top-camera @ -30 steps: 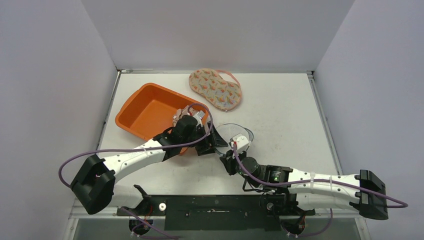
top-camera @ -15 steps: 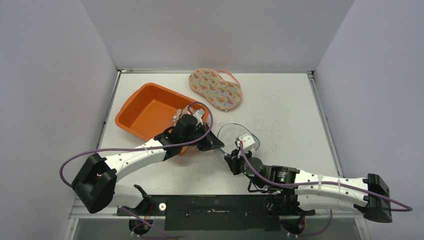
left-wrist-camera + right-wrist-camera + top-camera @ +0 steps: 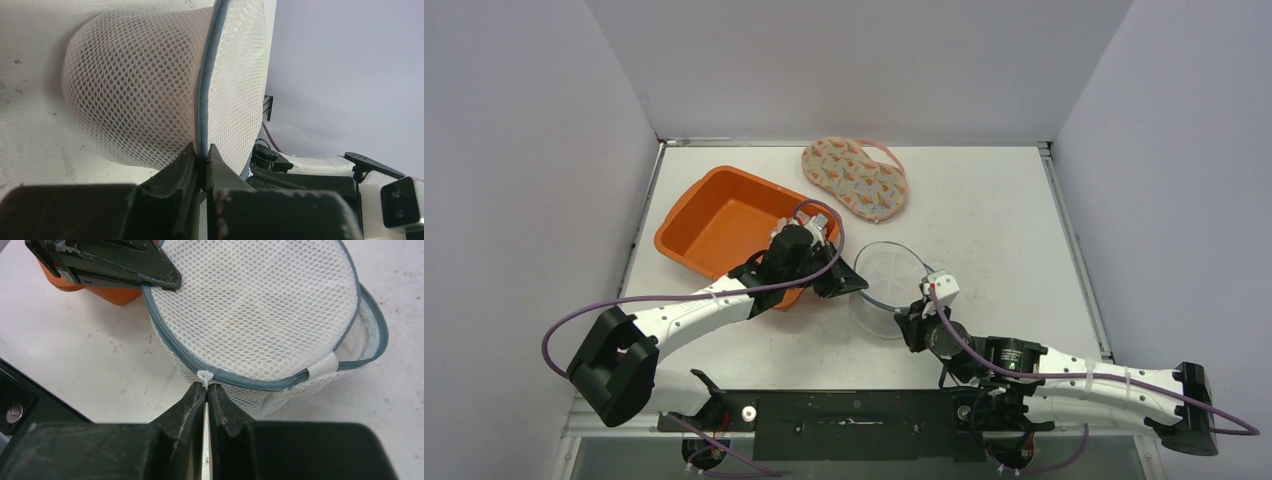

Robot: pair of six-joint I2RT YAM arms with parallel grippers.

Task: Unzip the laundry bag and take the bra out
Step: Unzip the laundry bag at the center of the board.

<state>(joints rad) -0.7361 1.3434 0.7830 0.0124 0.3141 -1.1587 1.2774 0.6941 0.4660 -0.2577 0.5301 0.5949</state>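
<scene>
Black-fingered left tool (image 3: 202, 152) is pinching, jaws almost together, the grey-blue zip band on the rim of the white mesh cylindrical laundry bag (image 3: 135, 95). Opposite it, the right tool (image 3: 206, 390) is clamping its narrow jaws on the small white zip pull (image 3: 204, 375) at the bag's near rim. The bag is standing on the white worktop (image 3: 984, 210) between the two tools, its flat round top facing up. Along its right side the two zip bands are gaping apart. The left arm is reaching over the near corner of the orange rectangular plastic tray (image 3: 714, 225), which is lying just beside the bag on the left. A beige patterned bra (image 3: 856, 178) with a pink strap is lying on the worktop by the far wall, well apart from the bag.
</scene>
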